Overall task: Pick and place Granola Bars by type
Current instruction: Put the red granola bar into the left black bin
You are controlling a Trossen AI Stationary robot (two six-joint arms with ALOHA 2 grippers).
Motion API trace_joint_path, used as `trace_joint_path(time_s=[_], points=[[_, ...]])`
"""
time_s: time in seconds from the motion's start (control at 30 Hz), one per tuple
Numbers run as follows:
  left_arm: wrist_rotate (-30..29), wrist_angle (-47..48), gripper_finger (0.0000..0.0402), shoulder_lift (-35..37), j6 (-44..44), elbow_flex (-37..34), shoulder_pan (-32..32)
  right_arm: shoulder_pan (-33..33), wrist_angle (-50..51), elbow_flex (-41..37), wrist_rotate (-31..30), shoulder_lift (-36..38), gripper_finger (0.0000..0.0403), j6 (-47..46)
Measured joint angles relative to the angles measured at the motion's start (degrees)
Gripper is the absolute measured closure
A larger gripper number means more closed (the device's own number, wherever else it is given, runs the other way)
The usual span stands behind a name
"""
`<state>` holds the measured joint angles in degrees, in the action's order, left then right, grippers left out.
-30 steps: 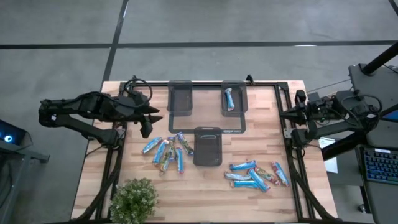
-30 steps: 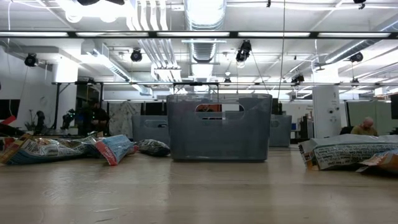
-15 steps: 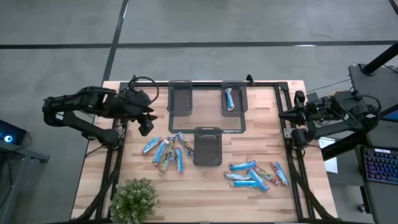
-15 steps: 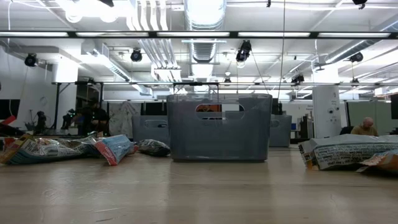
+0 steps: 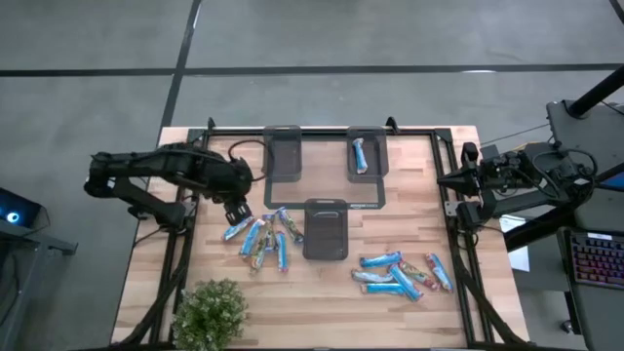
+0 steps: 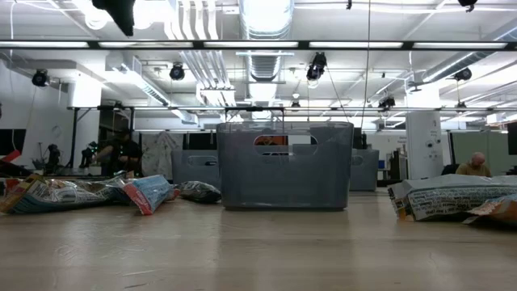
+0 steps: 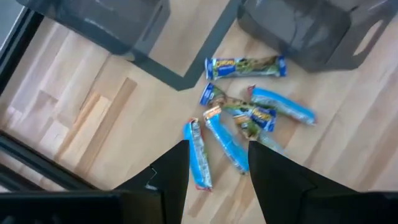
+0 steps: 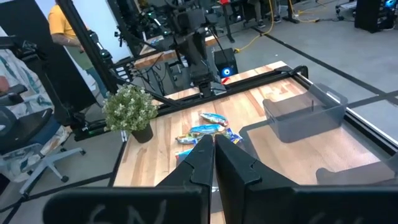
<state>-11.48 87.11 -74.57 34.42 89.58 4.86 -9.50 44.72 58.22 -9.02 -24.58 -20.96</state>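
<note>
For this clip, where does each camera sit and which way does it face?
High view: overhead, straight down on the table; both arms show, left gripper open above the left pile of granola bars, right gripper shut at the table's right edge.
Low view: table height, looking level at the middle grey tray.
Left wrist view: down past its open fingers at that left pile.
Right wrist view: across the table past shut fingers.
Shared: potted plant, in high and right wrist views.

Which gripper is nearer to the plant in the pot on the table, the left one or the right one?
Left. The left gripper hangs open over the table above the left pile of granola bars. The right gripper, shut, waits at the table's far right edge.
</note>
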Motion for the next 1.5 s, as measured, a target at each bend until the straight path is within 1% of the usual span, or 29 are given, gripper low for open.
trace_joint_path(time_s=[0.13, 0.37, 0.57, 0.7, 0.9, 1.1, 1.37, 1.5], points=[[-0.05, -0.64, 0.0254, 0.38, -0.29, -4.53, 0.0, 0.0, 0.01, 0.0, 0.07, 0.0, 0.0394, 0.75], [1.08, -7.55, 0.0254, 4.98, -0.22, -16.79, 0.0, 0.0, 0.03, 0.0, 0.07, 0.02, 0.0394, 1.48], [2.11, -9.6, 0.0254, 5.36, 1.16, -24.87, 0.02, 0.0, 0.05, 0.0, 0.04, 0.02, 0.0394, 1.48], [3.39, -15.41, 0.0254, 5.32, 1.02, -30.22, 0.02, 0.0, 0.49, 0.0, 0.02, 0.02, 0.0394, 1.48], [7.7, -23.12, 0.0254, 5.32, 0.68, -37.45, 0.01, 0.0, 1.87, -0.39, 0.02, 0.0, 0.0394, 1.48], [7.73, -23.63, 0.0254, 5.34, 1.72, -40.46, -0.13, 0.0, 2.3, -0.5, 0.0, 0.0, 0.0394, 1.7], [7.73, -24.35, 0.0254, 5.36, 2.0, -40.83, -0.13, 0.02, 3.24, -0.52, -0.02, 0.0, 0.0394, 1.61], [9.57, -25.67, 0.0254, 5.35, 0.9, -40.98, -0.13, 0.0, 3.24, -0.52, -0.02, 0.0, 0.0394, 1.5]])
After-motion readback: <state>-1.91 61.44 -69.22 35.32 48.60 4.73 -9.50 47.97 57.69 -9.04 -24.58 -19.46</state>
